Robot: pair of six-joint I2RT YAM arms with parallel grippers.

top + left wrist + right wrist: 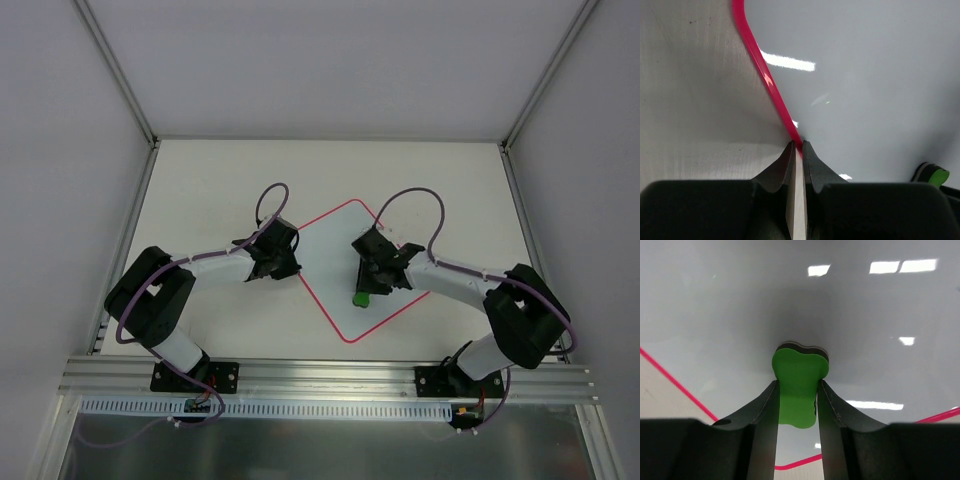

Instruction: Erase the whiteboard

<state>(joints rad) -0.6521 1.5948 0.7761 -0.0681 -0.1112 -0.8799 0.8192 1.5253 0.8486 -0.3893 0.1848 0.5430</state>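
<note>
Worktop (200, 200): white, walled on three sides, being used as the bed for the job.

Board (328, 262): being seen lying flat at mid-worktop between the two hands. It is being presented cornerwise, like a diamond, with one corner being pointed at the far wall and one at the arm bases. The long axis is being judged to run far-left to near-right, though the sides are close in length and the right corner is being hidden. No drawn marks are being made out on the bare parts.

Left hand (797, 146): fingers are being held together on the red border (762, 67) at the board's left edge. This is being judged as pinning.

Right hand (797, 390): being clamped on the green eraser (799, 371) over the board's near-right part. Whether the pad is being touched to the surface cannot be told.

Step in hand: wiping. The pad is best laid flat and drawn in overlapping strokes along the long axis, with the board being pinned throughout so it is not being dragged.
</note>
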